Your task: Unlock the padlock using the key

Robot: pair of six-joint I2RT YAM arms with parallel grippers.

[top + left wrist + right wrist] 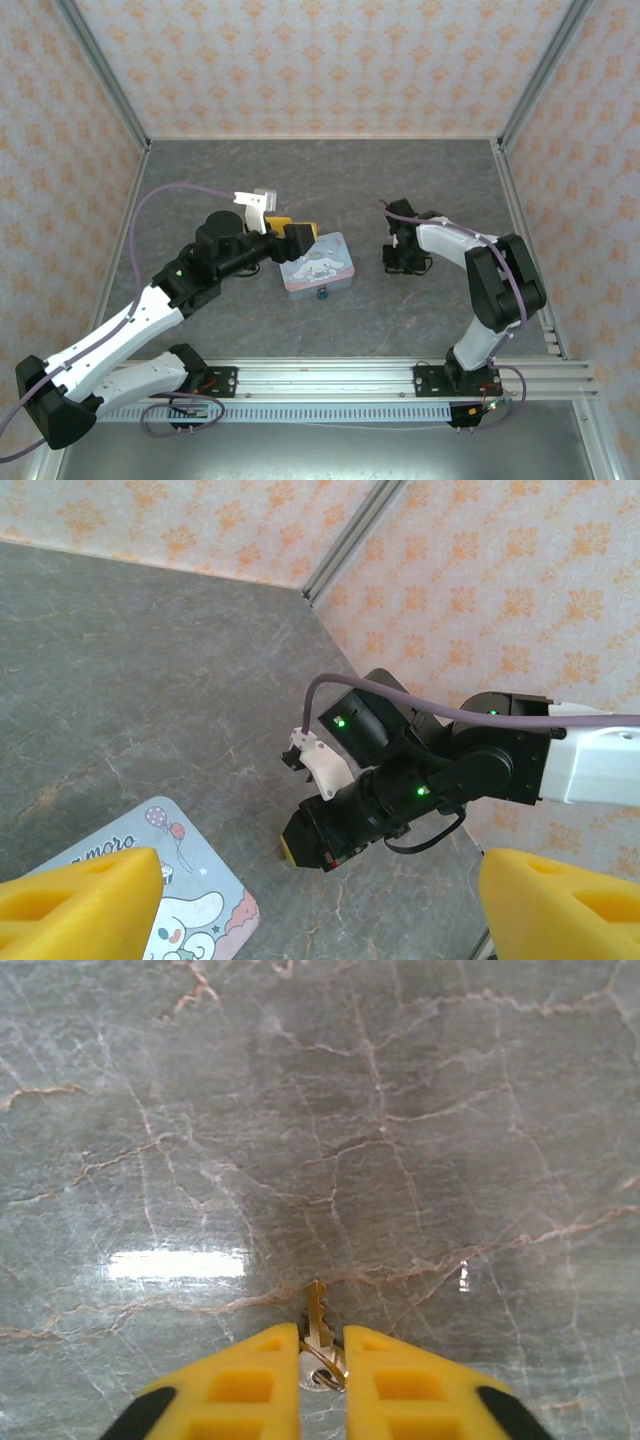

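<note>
The key [318, 1322] is a small brass piece on a ring, lying on the table. Its head sits between the yellow fingers of my right gripper [321, 1345], which are shut on it, and its blade points forward. In the top view the right gripper [398, 262] is down at the table, right of the tin. The padlock [323, 294] is a tiny teal lock at the near edge of the pastel cartoon tin [316, 262]. My left gripper [290, 235] hangs open over the tin's far left corner, its yellow fingers [90, 900] wide apart with nothing between them.
The grey marble tabletop [330, 180] is walled by patterned panels with aluminium posts [105, 70]. A rail [330, 378] runs along the near edge. From the left wrist, the right arm [420, 780] shows beyond the tin [170, 900].
</note>
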